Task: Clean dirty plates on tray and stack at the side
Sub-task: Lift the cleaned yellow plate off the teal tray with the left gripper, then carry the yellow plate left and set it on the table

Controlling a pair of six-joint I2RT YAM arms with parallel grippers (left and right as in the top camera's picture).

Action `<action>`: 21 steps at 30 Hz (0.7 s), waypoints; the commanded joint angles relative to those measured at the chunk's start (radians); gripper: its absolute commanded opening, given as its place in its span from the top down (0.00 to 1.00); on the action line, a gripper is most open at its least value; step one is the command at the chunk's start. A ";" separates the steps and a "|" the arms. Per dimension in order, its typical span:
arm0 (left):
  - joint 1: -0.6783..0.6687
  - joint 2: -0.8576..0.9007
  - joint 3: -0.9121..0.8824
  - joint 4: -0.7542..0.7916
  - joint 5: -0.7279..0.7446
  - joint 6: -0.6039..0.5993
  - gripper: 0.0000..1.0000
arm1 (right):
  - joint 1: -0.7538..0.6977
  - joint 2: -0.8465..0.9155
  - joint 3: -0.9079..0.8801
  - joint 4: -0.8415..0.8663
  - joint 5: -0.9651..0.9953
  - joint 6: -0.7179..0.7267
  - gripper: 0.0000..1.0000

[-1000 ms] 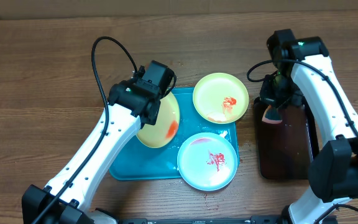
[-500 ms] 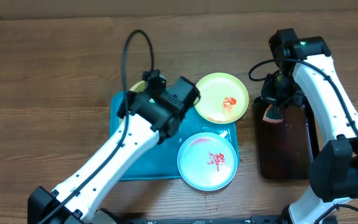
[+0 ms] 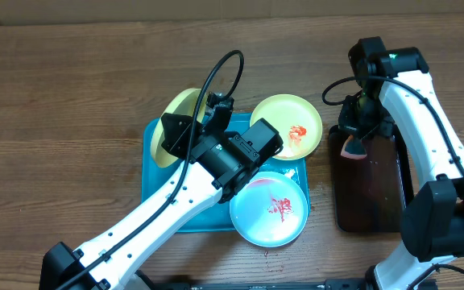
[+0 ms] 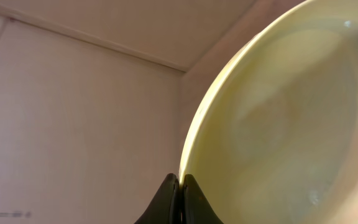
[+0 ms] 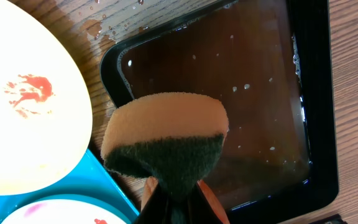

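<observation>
The counter (image 3: 55,121) is bare wood along its left and far edges, open to a reach. The left arm (image 3: 180,193) slants across the turquoise tray (image 3: 153,189) and blocks its middle. The lifted yellow plate (image 3: 176,113) screens the tray's far-left corner. The green plate (image 3: 284,121) and blue plate (image 3: 268,209) fill its right side. The right arm (image 3: 425,105) and its sponge (image 5: 163,134) hang over the dark tray (image 3: 377,193), whose near half seems passable.

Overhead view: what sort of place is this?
Likely a robot test bench staged as a dish-washing station: a wooden table, sauce-smeared plates, a turquoise tray, and a sponge over a dark wet tray.
</observation>
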 commanded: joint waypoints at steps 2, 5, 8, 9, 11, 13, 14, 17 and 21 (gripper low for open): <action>-0.003 -0.026 0.028 0.007 -0.085 0.018 0.95 | -0.003 -0.006 -0.003 0.006 0.007 0.000 0.96; -0.004 -0.026 0.028 0.009 -0.085 0.018 0.95 | -0.003 -0.006 -0.003 0.006 0.007 0.000 0.96; -0.004 -0.026 0.028 0.009 -0.085 0.018 0.95 | -0.003 -0.006 -0.003 0.006 0.007 0.000 0.96; -0.004 -0.026 0.028 0.009 -0.084 0.016 0.95 | -0.003 -0.006 -0.003 0.006 0.007 0.000 0.96; -0.004 -0.026 0.028 0.010 -0.084 0.011 0.96 | -0.003 -0.006 -0.003 0.006 0.007 0.000 0.96; -0.004 -0.026 0.028 0.013 -0.066 0.010 0.95 | -0.003 -0.006 -0.003 0.006 0.007 0.000 0.96; -0.004 -0.026 0.028 0.015 -0.042 -0.002 0.95 | -0.003 -0.006 -0.003 0.006 0.007 0.000 0.96; 0.011 -0.026 0.028 0.019 0.189 -0.101 0.95 | -0.003 -0.006 -0.003 0.005 0.007 0.000 0.96; 0.074 -0.026 0.028 0.037 0.485 -0.283 0.95 | -0.003 -0.006 -0.003 0.002 0.007 0.000 0.96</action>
